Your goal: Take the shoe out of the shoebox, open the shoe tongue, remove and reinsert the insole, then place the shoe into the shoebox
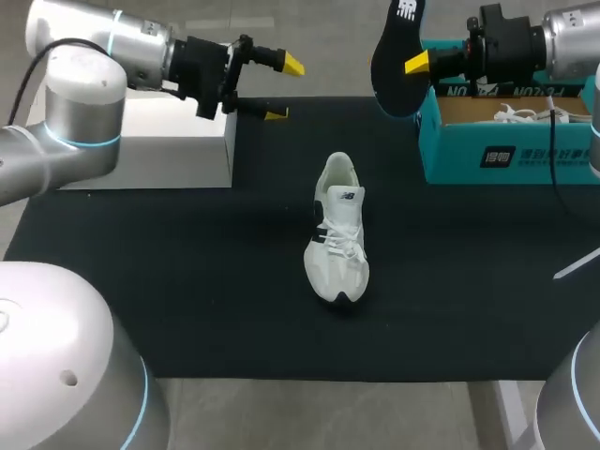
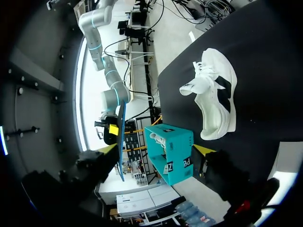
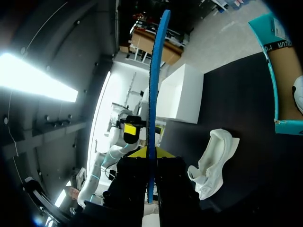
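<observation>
A white shoe (image 1: pixel 337 230) lies on the black mat (image 1: pixel 187 281) in the middle, toe towards the front edge; it also shows in the wrist views (image 2: pixel 215 94) (image 3: pixel 210 161). High at the back right, my right gripper (image 1: pixel 420 62) is shut on a dark blue insole (image 1: pixel 396 56), held on edge above the mat (image 3: pixel 154 85) (image 2: pixel 121 137). The teal shoebox (image 1: pixel 487 150) stands open under the right arm. My left gripper (image 1: pixel 283 89) hangs open and empty at the back left, facing the right one, well above and behind the shoe.
A white block (image 1: pixel 178 141) stands at the back left under my left arm. White laces of another shoe (image 1: pixel 525 114) show inside the shoebox. A thin white strip (image 1: pixel 577 264) juts into view above the mat at the right.
</observation>
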`<action>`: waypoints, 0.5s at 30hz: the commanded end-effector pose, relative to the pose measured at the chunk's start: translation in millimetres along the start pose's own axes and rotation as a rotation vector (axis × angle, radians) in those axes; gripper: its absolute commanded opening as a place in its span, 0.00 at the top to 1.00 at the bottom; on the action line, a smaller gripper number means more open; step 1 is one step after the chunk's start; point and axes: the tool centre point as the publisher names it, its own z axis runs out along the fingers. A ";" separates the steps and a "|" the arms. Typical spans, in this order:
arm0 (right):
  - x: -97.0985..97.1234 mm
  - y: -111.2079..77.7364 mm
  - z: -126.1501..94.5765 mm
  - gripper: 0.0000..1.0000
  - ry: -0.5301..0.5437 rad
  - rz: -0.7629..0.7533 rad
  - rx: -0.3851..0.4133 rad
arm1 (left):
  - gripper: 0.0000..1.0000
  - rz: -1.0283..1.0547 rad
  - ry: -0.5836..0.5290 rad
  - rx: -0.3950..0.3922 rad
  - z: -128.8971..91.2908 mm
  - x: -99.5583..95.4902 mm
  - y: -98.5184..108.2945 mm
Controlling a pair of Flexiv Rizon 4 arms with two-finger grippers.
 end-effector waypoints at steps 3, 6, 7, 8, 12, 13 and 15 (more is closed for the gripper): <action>9.3 3.5 0.5 1.00 -0.020 -0.079 -0.059 | 0.00 0.002 0.148 -0.006 -52.6 11.5 2.6; 14.2 6.8 0.2 1.00 -0.027 -0.128 -0.086 | 0.00 0.000 0.161 -0.017 -56.0 20.7 4.0; 15.5 7.8 0.0 1.00 -0.033 -0.146 -0.095 | 0.00 0.000 0.159 -0.019 -55.3 22.9 4.0; 17.1 8.7 -0.1 1.00 -0.033 -0.161 -0.101 | 0.00 0.000 0.152 -0.028 -54.1 24.7 3.8; 23.1 11.7 0.8 1.00 -0.039 -0.229 -0.121 | 0.00 0.006 0.138 -0.049 -49.8 33.3 3.2; 25.2 13.0 1.4 1.00 -0.042 -0.249 -0.125 | 0.00 0.007 0.146 -0.055 -49.8 36.5 2.9; 28.9 15.7 2.3 1.00 -0.045 -0.283 -0.132 | 0.00 0.008 0.155 -0.054 -50.3 38.4 2.9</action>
